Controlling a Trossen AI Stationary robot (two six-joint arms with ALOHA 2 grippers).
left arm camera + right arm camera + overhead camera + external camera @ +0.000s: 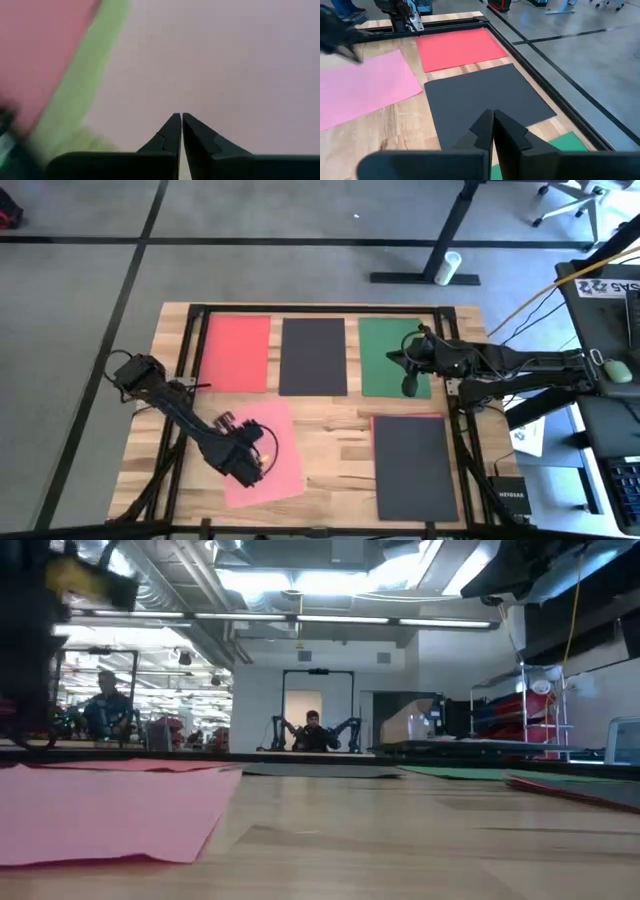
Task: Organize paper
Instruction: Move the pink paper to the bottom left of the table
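Pink paper [262,452] lay skewed at the table's [330,440] near left, with the left gripper [250,463] hovering shut above it. Dragging might crumple it. Red [237,352], black [313,356] and green [385,352] sheets lined the far edge; the right gripper [410,386] hovered closed over green.

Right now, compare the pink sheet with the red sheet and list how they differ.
The pink sheet lies skewed on the table's near half; the red sheet lies square in the far row. The left pincer is over the pink sheet; nothing covers the red sheet. Both lie flat and look equal in size.
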